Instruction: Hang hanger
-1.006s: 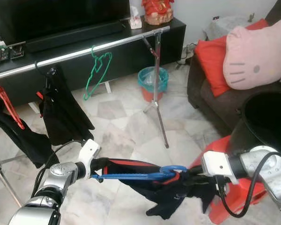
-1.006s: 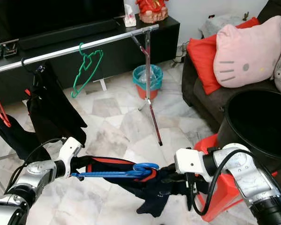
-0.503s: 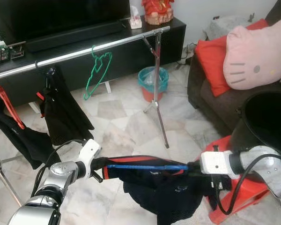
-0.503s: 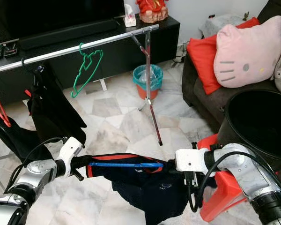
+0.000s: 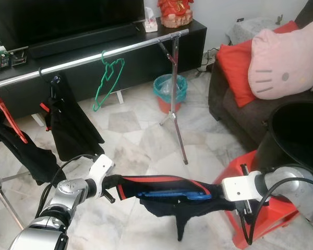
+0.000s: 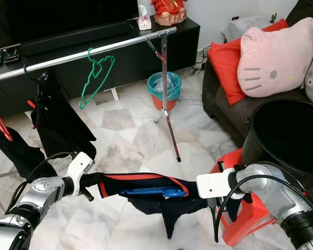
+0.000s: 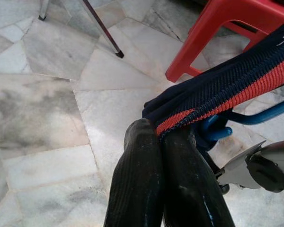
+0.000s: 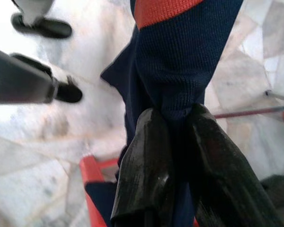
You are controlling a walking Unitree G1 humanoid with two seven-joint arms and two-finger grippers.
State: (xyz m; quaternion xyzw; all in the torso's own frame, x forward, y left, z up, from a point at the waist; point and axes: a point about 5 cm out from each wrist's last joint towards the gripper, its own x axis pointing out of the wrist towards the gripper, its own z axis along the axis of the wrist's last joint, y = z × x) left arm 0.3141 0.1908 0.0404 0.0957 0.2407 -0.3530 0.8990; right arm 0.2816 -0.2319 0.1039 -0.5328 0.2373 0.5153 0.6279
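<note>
A navy garment with red trim (image 5: 161,206) is stretched flat between my two grippers, low over the marble floor. A blue hanger (image 5: 169,195) lies inside its opening. My left gripper (image 5: 112,182) is shut on the garment's red-trimmed edge (image 7: 189,116), with the blue hanger (image 7: 213,132) just beyond the fingertips. My right gripper (image 5: 213,191) is shut on the other end of the navy cloth (image 8: 173,71). Ahead stands the silver clothes rail (image 5: 94,56), carrying a bare green hanger (image 5: 108,78), a black garment (image 5: 68,125) and a red hanger (image 5: 8,117).
A red plastic stool (image 5: 261,213) and a black bin (image 5: 297,133) stand close at my right. Beyond them is a brown sofa (image 5: 229,112) with a red cushion and a pink cat cushion (image 5: 284,60). A teal waste bin (image 5: 170,89) sits by the rail's leg (image 5: 178,122).
The garment has been pulled tauter between the grippers, and less cloth hangs below. The blue hanger, which lay along the top edge, now sits lower inside the opening.
</note>
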